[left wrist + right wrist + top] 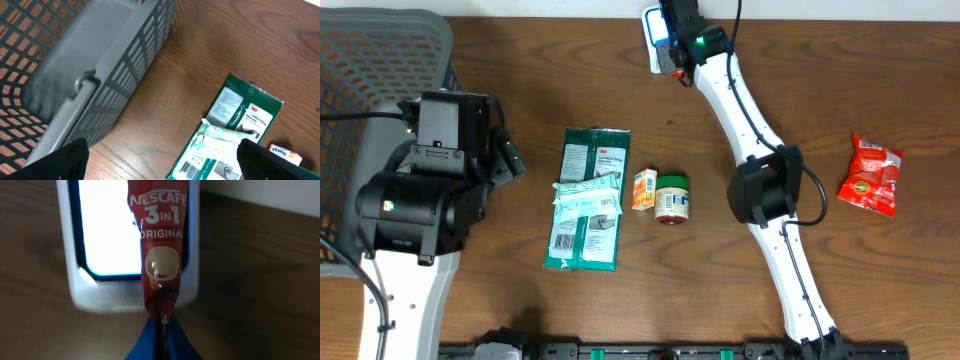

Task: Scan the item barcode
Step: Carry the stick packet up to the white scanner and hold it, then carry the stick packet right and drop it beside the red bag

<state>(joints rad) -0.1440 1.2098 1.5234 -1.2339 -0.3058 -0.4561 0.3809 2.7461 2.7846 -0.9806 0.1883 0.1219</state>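
**Dark wood table: sachet held at the scanner**

Dark wood table, far edge: white scanner with a lit screen.

Item 1. Red Nescafé 3-in-1 sachet. Its lower end is pinched in the right pincer, whose blue jaws are closed tight on it. The sachet stands straight out from the jaws, printed face to the wrist camera, across the scanner's right-hand side. Whether it touches the scanner cannot be told.

Item 2. Left pincer, jaws wide and holding nothing, hanging above bare wood beside the grey mesh basket at the left edge.

Item 3. Middle of table: green glove pack with a pale packet lying on it, small orange box, green-lidded jar, the last two touching.

Item 4. Red packet, alone near the right edge.

Open wood lies between the scanner and the middle cluster.
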